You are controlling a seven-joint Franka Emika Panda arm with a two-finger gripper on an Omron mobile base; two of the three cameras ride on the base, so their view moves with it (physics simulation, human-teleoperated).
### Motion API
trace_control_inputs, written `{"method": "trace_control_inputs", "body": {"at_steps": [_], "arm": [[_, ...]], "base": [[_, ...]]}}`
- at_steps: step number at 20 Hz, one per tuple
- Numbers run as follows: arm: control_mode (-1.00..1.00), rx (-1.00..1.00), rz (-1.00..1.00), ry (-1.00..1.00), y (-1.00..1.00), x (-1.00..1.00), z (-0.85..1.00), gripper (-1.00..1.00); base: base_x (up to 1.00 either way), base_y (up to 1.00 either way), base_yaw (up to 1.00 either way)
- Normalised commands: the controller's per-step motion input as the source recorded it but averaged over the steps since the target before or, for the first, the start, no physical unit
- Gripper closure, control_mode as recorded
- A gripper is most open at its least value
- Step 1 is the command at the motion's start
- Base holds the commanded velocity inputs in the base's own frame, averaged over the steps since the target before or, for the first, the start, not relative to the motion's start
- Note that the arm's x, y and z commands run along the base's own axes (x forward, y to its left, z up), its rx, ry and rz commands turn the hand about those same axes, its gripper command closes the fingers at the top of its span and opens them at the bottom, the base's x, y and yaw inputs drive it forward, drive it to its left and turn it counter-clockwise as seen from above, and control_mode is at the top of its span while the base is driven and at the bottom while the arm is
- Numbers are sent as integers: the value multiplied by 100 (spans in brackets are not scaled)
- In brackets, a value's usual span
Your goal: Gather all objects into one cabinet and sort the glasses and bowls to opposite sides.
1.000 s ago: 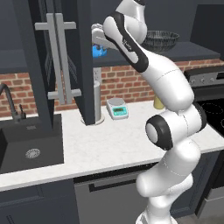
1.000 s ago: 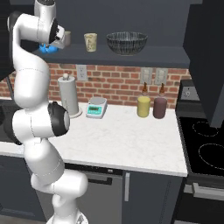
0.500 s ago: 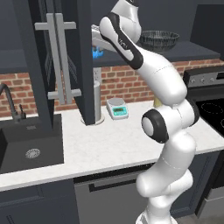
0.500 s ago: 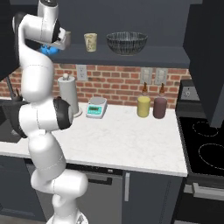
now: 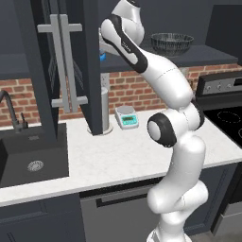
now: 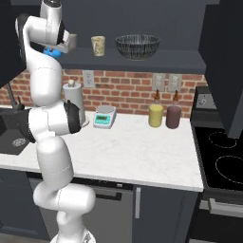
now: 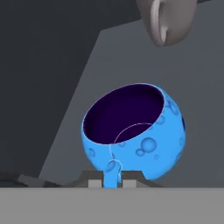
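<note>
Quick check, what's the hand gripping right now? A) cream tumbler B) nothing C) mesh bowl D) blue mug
D: in the hand view the hand is shut on the handle of the blue mug, while the cream tumbler and mesh bowl stand apart on the shelf.

A glossy bright blue mug [image 7: 135, 135] with a dark purple inside and bubble spots, a grey-mauve tumbler [image 7: 168, 19], a cream-beige tumbler [image 6: 98, 46], a dark mesh-patterned bowl [image 6: 136, 46] and yellow [image 6: 155, 115] and brown [image 6: 173, 116] canisters.
</note>
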Motion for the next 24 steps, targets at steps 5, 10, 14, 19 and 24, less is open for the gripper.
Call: {"method": "trace_control_inputs", "body": {"at_steps": [5,10,14,19,24], "arm": [[-100,0,0,5,18,42,-15,100],[-100,0,0,8,8,50,-29,100],[-100,0,0,10,3,45,-35,100],[-100,0,0,10,7,26,-35,100],[-100,-2,0,8,14,1,-40,100]], "base": [[0,0,0],[0,0,0],[0,0,0],[0,0,0],[0,0,0]]}}
